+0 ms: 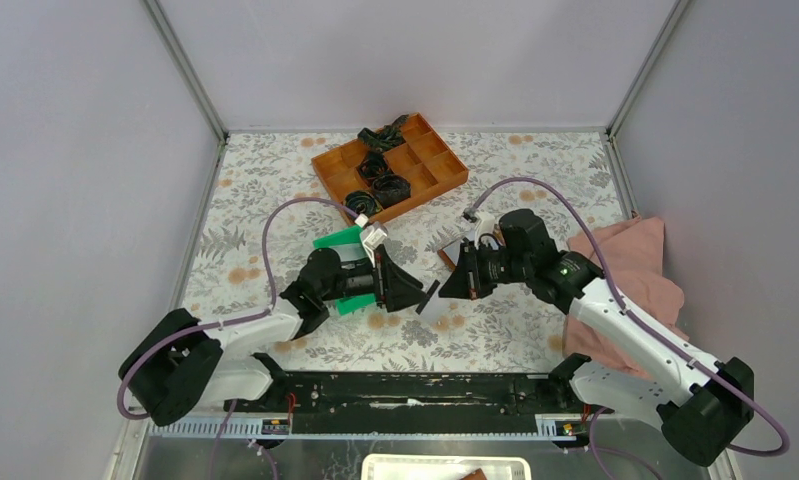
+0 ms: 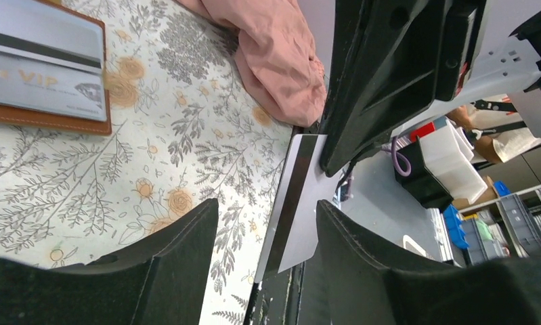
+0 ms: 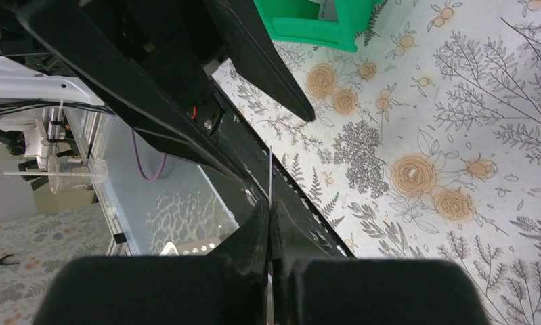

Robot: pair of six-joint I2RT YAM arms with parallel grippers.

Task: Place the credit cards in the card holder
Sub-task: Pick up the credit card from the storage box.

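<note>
Credit cards (image 2: 44,88) – where are they?
– Two lie flat on the open card holder (image 2: 51,122). The held card (image 2: 305,203) hangs in the air just on the near side of the card holder, toward the arm bases. It is pinched at one end by the right claw (image 3: 270,206), whose fingers are pressed together on it.
– And the left claw (image 2: 266,210)?
– Spread, one finger either side of the held card's free end; contact cannot be told. The card's long axis runs slantwise across the gap between the claws, and the left claw is the nearer to take it.
– Anything hidden?
– From above, the right arm (image 1: 615,310) covers nearly all of the card holder, and its pockets cannot be made out
</note>
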